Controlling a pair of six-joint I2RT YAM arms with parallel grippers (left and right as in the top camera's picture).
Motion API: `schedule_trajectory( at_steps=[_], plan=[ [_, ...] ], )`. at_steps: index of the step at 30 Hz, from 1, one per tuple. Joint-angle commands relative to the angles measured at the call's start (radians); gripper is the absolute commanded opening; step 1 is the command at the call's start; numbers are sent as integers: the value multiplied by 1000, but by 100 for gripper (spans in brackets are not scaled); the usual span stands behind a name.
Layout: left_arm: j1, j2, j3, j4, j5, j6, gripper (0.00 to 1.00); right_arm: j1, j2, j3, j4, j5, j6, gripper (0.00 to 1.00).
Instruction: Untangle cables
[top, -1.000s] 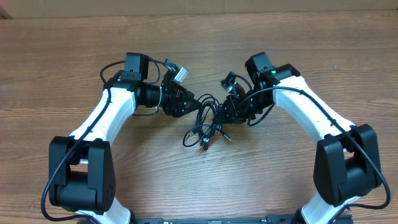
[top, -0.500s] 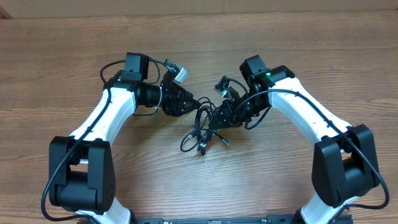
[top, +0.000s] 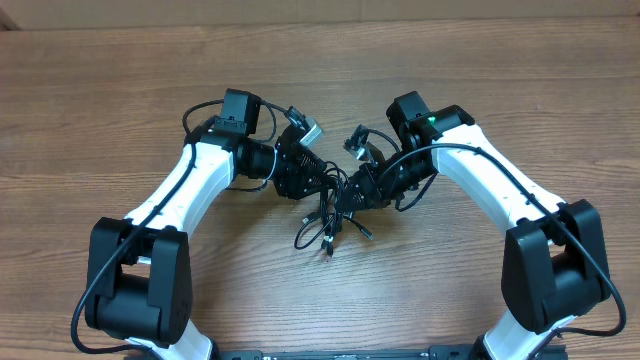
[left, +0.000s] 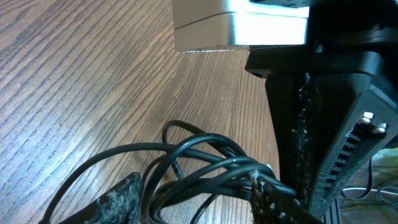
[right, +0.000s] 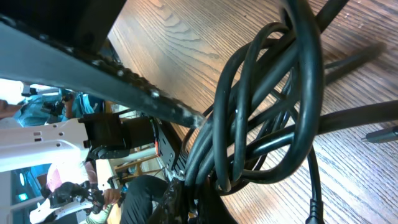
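Little is done — the cables (top: 328, 215) hang in one knotted bunch above the table (top: 100, 100), the right pincer (top: 352, 190) clamped on them, the left pincer (top: 320, 183) half-wide around some strands — all separating remains.

Left gripper (top: 318, 182) and right gripper (top: 356, 190) meet at mid-table, nearly touching, so nothing passes between them; the cables (top: 328, 218) bunch right there and spill in loops toward the base, blocking a low approach from that side; left arm (top: 185, 190) and right arm (top: 490, 185) wall in this pocket; strands cross the gap between the left gripper's fingers (left: 121, 196); bare table (top: 100, 90) lies open beyond the arms, far side and both outer edges.
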Motion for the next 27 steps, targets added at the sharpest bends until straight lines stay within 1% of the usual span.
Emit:
schedule_trajectory(
  at_steps=[1,6,11,20,23,27],
  plan=[
    [0,-24,1,0,-2,42,58,6,-15,-6,-5,-47,-34,4],
    [-3,-24,0,-3,-25,41,55,6,-15,-6,-5,-47,-34,4],
    [-12,-24,0,-17,-43,41,57,6,-15,-6,-11,-48,-34,4],
    [-12,-23,-1,-21,-62,41,58,6,-15,-6,-12,-48,-34,4],
    [-12,-16,-1,-21,-88,41,54,6,-15,-6,-12,-48,-34,4],
    [-14,10,-1,-17,-87,40,51,6,-15,-6,-13,-48,-34,4]
  ],
)
